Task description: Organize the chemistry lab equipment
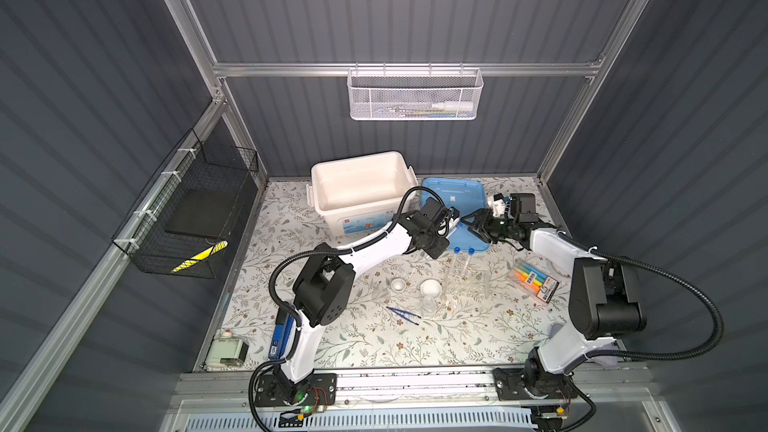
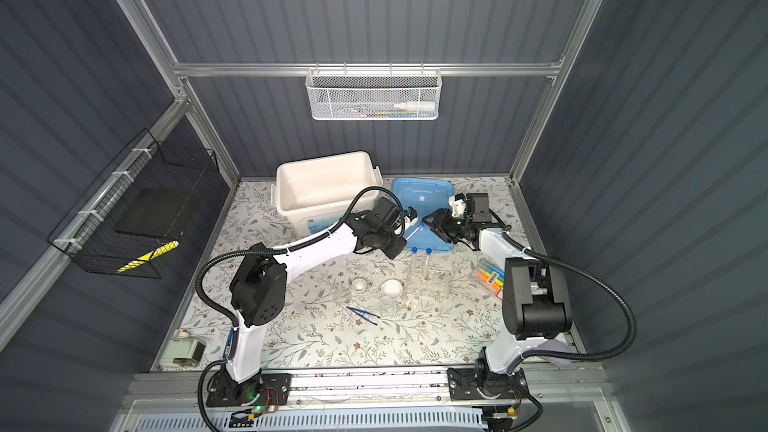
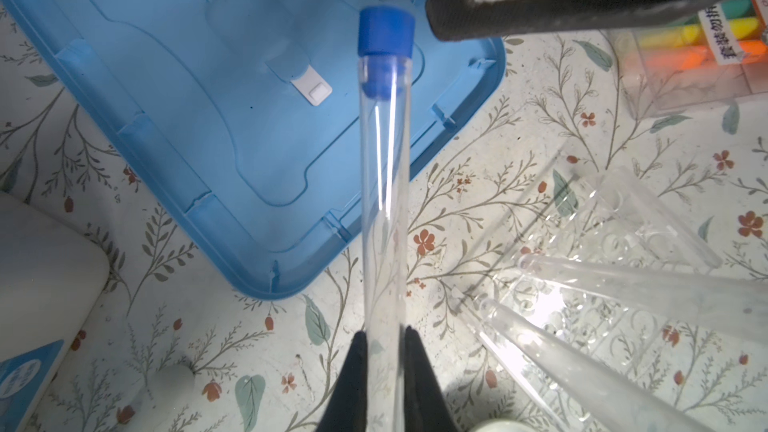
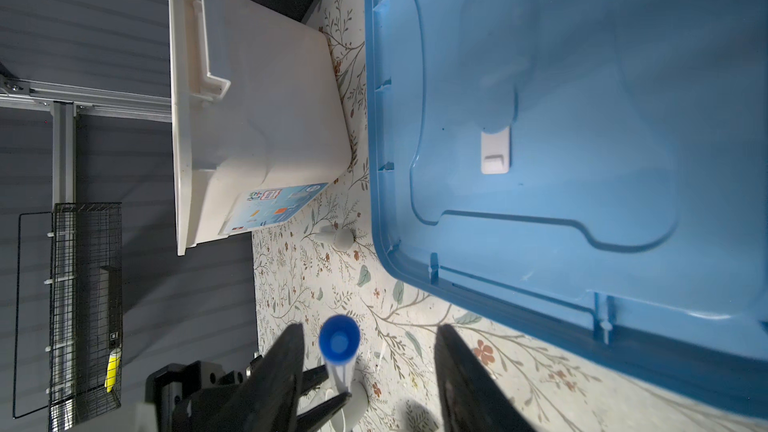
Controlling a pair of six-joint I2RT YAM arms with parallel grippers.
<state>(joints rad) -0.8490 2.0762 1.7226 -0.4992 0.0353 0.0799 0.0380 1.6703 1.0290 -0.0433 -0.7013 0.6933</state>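
The left end effector (image 3: 384, 338) pinches a blue-capped test tube (image 3: 384, 184) by its clear end, the right end effector (image 4: 370, 338) stands open around the cap – it looks like a hand-over, so right must squeeze next – and the clear rack (image 1: 471, 286) beside them holds two tubes (image 1: 458, 261), the white bin (image 1: 353, 211) none.

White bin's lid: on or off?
Off. In both top views the blue lid lies on the table beside the white bin, whose top is open.
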